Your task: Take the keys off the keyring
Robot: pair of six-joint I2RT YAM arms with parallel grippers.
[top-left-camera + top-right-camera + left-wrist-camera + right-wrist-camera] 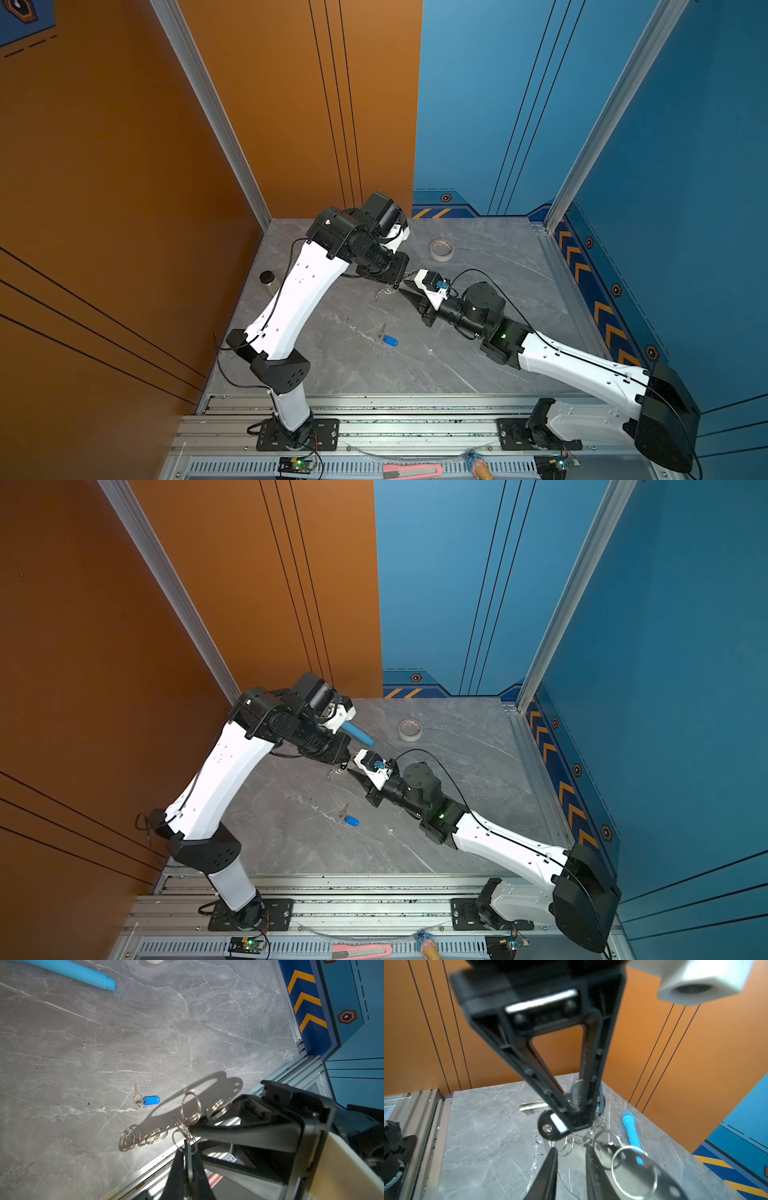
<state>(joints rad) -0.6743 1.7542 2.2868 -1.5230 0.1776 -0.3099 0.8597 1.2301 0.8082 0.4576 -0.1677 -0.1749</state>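
Note:
The keyring [226, 1084], a flat grey plate with an oval cut-out and wire rings along one edge, hangs level above the table. My right gripper [571, 1151] is part open at the plate [639, 1172] near its ringed edge. My left gripper [187, 1147] meets it tip to tip and is shut on a silvery key [577, 1093] that still hangs from one ring; a dark fob [548, 1126] dangles at its tip. In both top views the two grippers [401, 289] [348, 770] touch at mid-table. A loose key with a blue tag [388, 340] [146, 1100] lies on the table, nearer the front.
A long blue tube [357, 733] [632, 1136] lies behind the left wrist. A whitish tape roll [441, 249] sits at the back. A small dark-lidded jar [268, 278] stands by the left wall. A pink utility knife [411, 469] rests on the front rail.

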